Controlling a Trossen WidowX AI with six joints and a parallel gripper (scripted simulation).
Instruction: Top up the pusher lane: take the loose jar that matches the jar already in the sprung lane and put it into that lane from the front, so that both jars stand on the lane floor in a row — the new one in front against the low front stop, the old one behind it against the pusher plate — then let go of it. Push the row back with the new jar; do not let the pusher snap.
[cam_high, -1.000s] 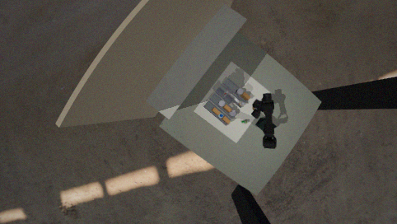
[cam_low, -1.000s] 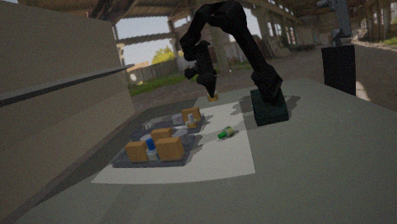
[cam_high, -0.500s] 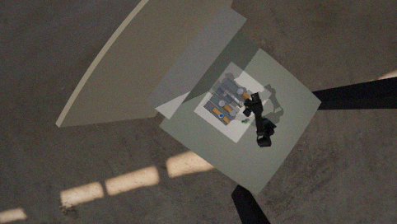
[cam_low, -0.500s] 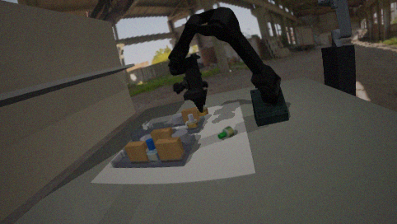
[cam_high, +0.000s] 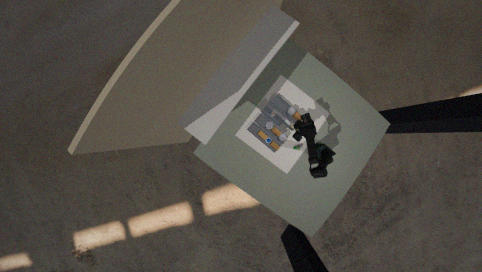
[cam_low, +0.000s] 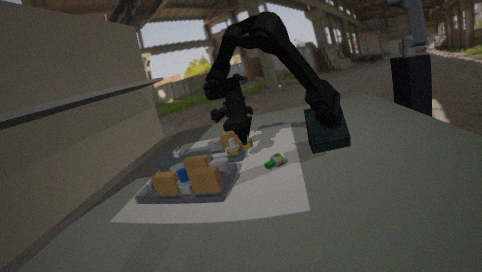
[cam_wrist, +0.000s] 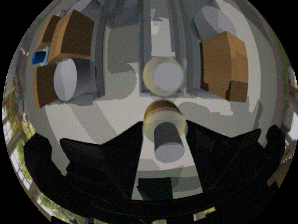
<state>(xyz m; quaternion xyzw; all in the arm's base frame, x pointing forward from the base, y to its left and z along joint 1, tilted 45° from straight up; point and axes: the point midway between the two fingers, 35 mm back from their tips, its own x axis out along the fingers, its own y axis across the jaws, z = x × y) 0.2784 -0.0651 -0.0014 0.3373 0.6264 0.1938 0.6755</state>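
We see a grey-green desk (cam_low: 400, 200) carrying a pale mat (cam_low: 270, 195). On the mat sits a grey lane rack (cam_low: 227, 192) with parallel lanes running away from the arm's side. The black arm (cam_low: 280, 45) arches up from its dark base (cam_low: 327, 132) and comes down over the rack's near end.

Tan blocks stand on the rack: two nearest the camera in the exterior view (cam_low: 205, 180) (cam_low: 165, 183), one more behind them (cam_low: 196, 161). A blue-capped jar (cam_low: 183, 181) stands between the two near blocks. In the wrist view a tan block (cam_wrist: 226, 66) flanks the middle lane on the right, and another tan block (cam_wrist: 69, 32) with a grey-topped cylinder (cam_wrist: 67, 79) sits on the left.

The hand (cam_wrist: 166, 156) is clamped on the loose jar (cam_wrist: 168, 132), a pale jar with a grey cap. In the wrist view its long axis runs along the hand's line, its end toward the middle lane. It sits just short of the lane mouth, in line with it.

The lane jar (cam_wrist: 164, 76) stands upright in that middle lane, directly ahead of the held jar. We cannot tell whether the two touch. In the exterior view the lane jar (cam_low: 232, 145) shows just beside the black fingers.

A small green-capped bottle (cam_low: 274, 161) lies on its side on the mat, apart from the rack, between rack and arm base.
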